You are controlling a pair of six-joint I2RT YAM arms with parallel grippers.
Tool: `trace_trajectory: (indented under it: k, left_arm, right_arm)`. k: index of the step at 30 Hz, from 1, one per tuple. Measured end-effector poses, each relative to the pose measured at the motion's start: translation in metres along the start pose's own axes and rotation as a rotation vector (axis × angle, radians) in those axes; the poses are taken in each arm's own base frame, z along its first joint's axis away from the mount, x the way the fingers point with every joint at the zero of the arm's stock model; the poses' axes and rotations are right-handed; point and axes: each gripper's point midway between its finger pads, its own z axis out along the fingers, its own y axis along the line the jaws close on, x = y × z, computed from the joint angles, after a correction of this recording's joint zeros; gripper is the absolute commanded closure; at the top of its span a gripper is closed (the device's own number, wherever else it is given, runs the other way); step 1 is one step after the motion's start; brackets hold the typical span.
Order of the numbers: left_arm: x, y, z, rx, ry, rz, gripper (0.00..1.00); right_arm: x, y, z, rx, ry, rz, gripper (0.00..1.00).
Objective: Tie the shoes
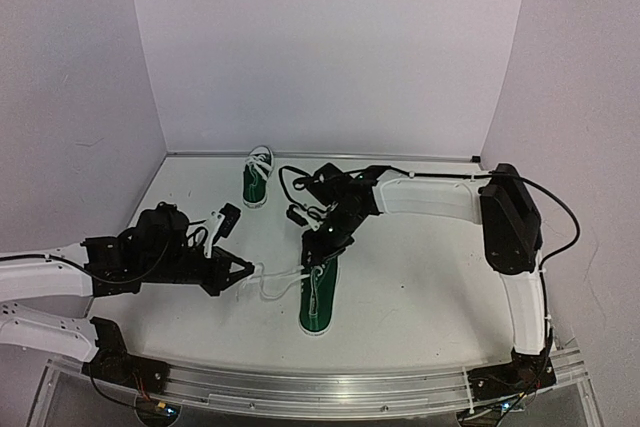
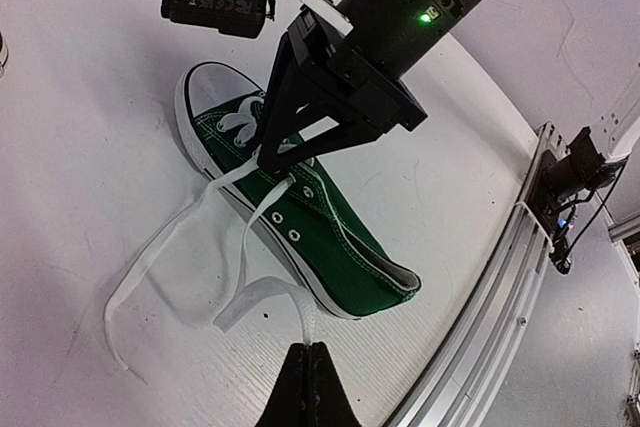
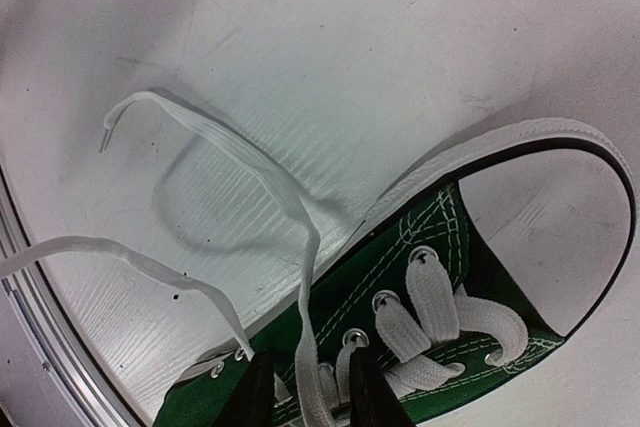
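Note:
One dark green sneaker (image 1: 320, 299) lies in front of the arms, its white toe cap away from the near edge. It also shows in the left wrist view (image 2: 335, 242) and the right wrist view (image 3: 440, 347). The second sneaker (image 1: 257, 179) stands at the back by the wall. My left gripper (image 1: 246, 273) is left of the near shoe, shut on a white lace (image 2: 300, 312) at its tips (image 2: 308, 349). My right gripper (image 1: 318, 253) hovers over the shoe's eyelets. Its jaws (image 3: 310, 397) stand apart with the other lace (image 3: 298, 227) running loosely between them.
An aluminium rail (image 1: 330, 387) runs along the table's near edge, close to the shoe's heel (image 2: 500, 277). White walls close the back and both sides. The right arm's wrist camera (image 2: 215, 2) hangs above the shoe's toe.

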Motion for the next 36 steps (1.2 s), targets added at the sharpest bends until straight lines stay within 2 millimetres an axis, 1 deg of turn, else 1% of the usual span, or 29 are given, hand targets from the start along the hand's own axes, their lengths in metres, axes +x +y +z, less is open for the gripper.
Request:
trace_trajectory:
  k: [4,6,9,13,16,18,23,26,29,36]
  left_arm:
    - [0.001,0.003,0.005,-0.018,0.009,-0.001,1.00]
    - [-0.002,0.005,0.007,-0.031,0.006,-0.003,1.00]
    - [-0.010,0.014,0.008,-0.091,-0.021,-0.026,1.00]
    - [-0.027,0.028,0.010,-0.188,-0.089,-0.105,1.00]
    - [-0.042,0.038,0.015,-0.250,-0.149,-0.184,1.00]
    - [-0.048,0.044,0.020,-0.288,-0.172,-0.236,1.00]
    - [-0.065,0.052,0.043,-0.336,-0.227,-0.377,1.00]
    - [-0.070,0.053,0.059,-0.325,-0.254,-0.455,1.00]
    - [-0.068,0.055,0.075,-0.313,-0.266,-0.519,1.00]
    - [-0.049,0.061,0.115,-0.283,-0.239,-0.634,1.00]
  right_arm:
    - [0.001,-0.001,0.000,0.006,0.003,-0.016,0.95]
    - [0.001,-0.002,0.000,0.011,0.005,-0.018,0.99]
    - [0.002,-0.003,0.000,0.016,0.009,-0.025,1.00]
    - [0.003,-0.003,-0.001,0.017,0.002,-0.025,1.00]
    - [0.007,-0.003,-0.005,0.016,-0.014,-0.021,1.00]
    - [0.007,-0.001,-0.010,0.010,-0.034,-0.016,1.00]
    - [0.007,0.005,-0.023,-0.012,-0.090,-0.005,1.00]
    - [0.007,0.007,-0.026,-0.023,-0.116,0.000,1.00]
    - [0.008,0.008,-0.026,-0.033,-0.138,0.007,1.00]
    - [0.010,0.011,-0.027,-0.057,-0.175,0.013,1.00]
